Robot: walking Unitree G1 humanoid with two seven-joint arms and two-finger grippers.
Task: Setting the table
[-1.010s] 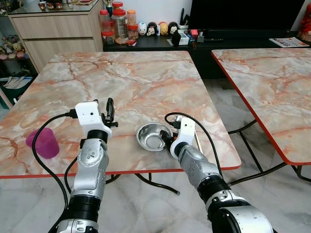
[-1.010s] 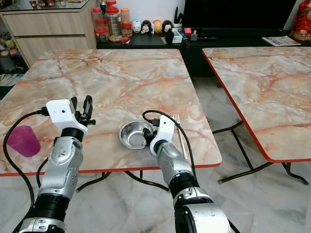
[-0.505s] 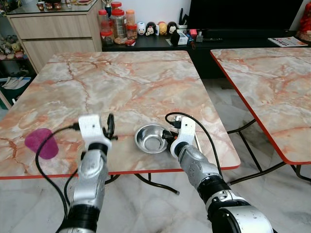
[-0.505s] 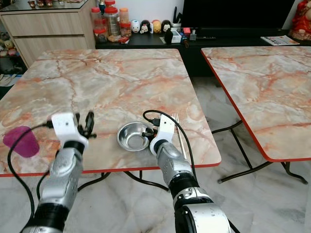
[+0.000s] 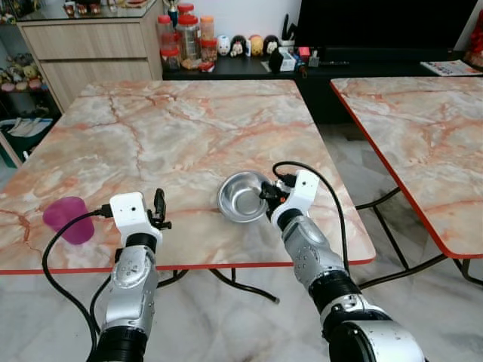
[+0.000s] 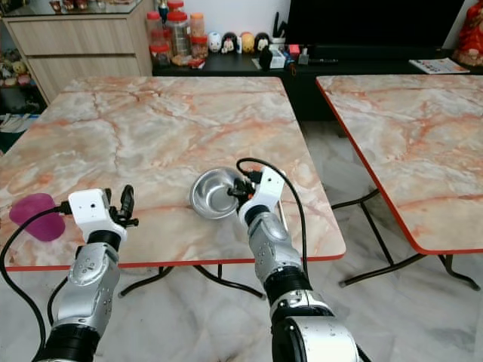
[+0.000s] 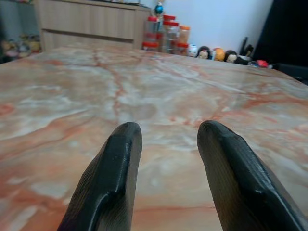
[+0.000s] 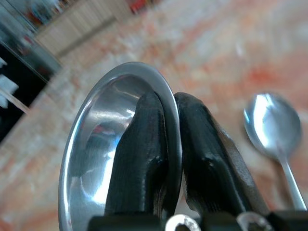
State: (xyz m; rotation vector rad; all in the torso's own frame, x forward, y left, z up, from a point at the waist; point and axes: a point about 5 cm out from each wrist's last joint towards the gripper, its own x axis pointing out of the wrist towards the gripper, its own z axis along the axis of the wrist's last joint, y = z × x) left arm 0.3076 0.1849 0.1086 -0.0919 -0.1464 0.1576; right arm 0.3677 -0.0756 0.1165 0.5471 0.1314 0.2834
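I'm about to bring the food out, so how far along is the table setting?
Early stage. Already on the near table: a purple cup near its left edge and a spoon beside the bowl. In hand: the right hand is clamped on the steel bowl's rim, lifting it. The left hand is open and holds nothing. Left: placing the bowl.

Open marble counter (image 5: 189, 128) stretches far of both hands. Near the front edge, the steel bowl (image 5: 241, 197), pinched at its rim by the right hand (image 5: 269, 197), blocks the middle, a spoon (image 8: 269, 127) beside it. A pink cup (image 5: 68, 219) stands left of the spread-fingered left hand (image 5: 159, 205).
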